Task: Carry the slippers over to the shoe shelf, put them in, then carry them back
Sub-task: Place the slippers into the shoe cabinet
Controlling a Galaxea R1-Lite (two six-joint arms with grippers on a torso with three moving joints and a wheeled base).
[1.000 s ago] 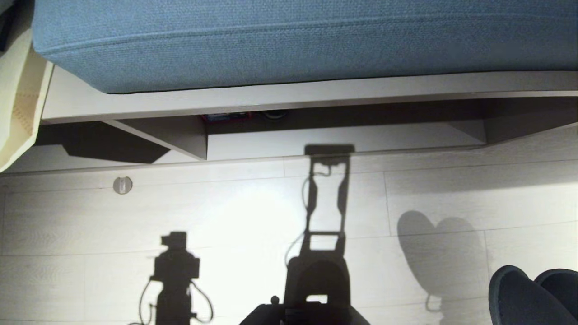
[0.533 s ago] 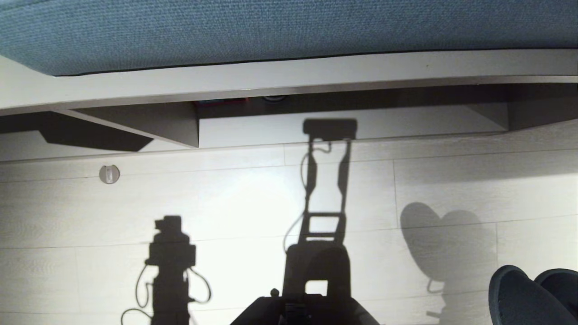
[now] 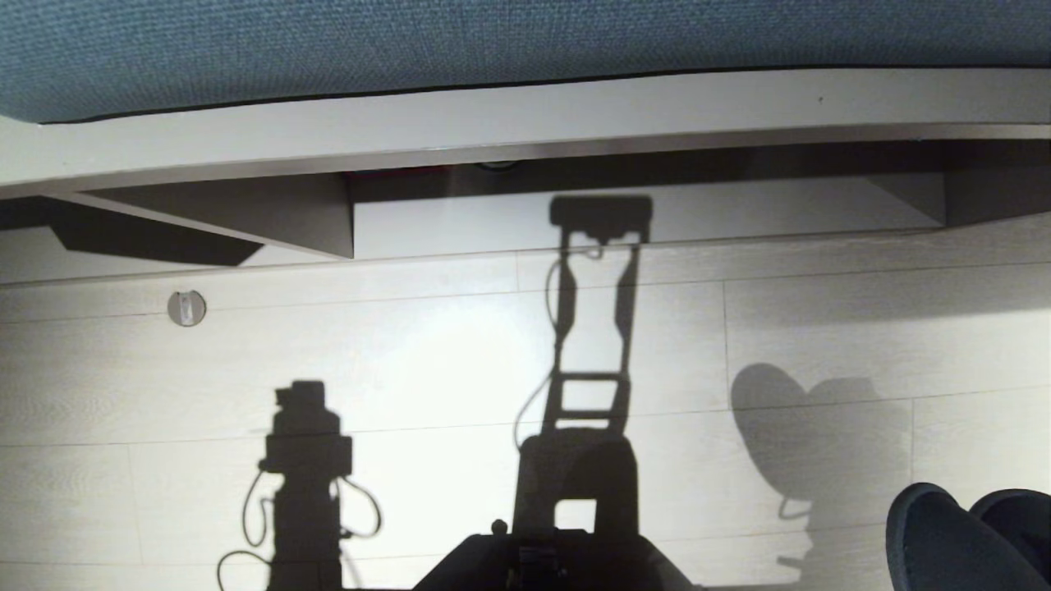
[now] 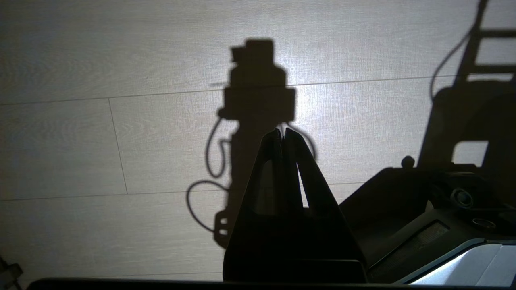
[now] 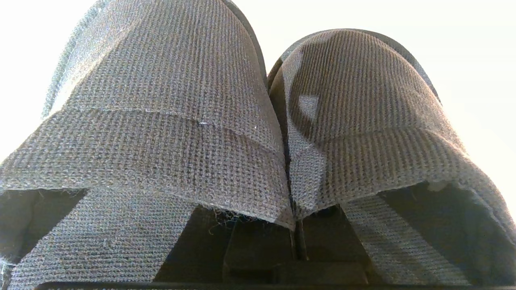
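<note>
**Slippers pinched in right gripper, bench shelf ahead**

Head view, far left: small round metal fitting (image 3: 186,308) set in the pale plank floor (image 3: 410,361), near the bench base. Above it a slanted wooden support (image 3: 246,213) under the bench board. Next right, the shadow of the left arm (image 3: 305,484) on the floor, cable loops showing in the shadow.

Left gripper (image 4: 283,135) seen only in its wrist view: hangs over bare floor, both fingers pressed together at the tips, nothing between them. Dark robot base (image 4: 423,209) just beside it.

Centre: shoe shelf (image 3: 657,217), low wide pale-wood opening with dark back under the blue cushion (image 3: 493,41); the cushion spans the whole top of the head view. Something red and a dark round item at the back of the shelf, too hidden to identify. Torso shadow runs up the floor onto the shelf bottom board.

Right of centre: heart-like shadow (image 3: 813,435) on the floor.

Far right, bottom corner: the slippers (image 3: 969,538), two dark rounded toes side by side, touching, off the floor, well apart from the shelf. In the right wrist view the slippers (image 5: 258,133) fill the frame, toes pointing away from the camera, inner edges meeting at the middle. Right gripper (image 5: 297,237) clamped tight on those two inner edges, holding the pair together.
</note>
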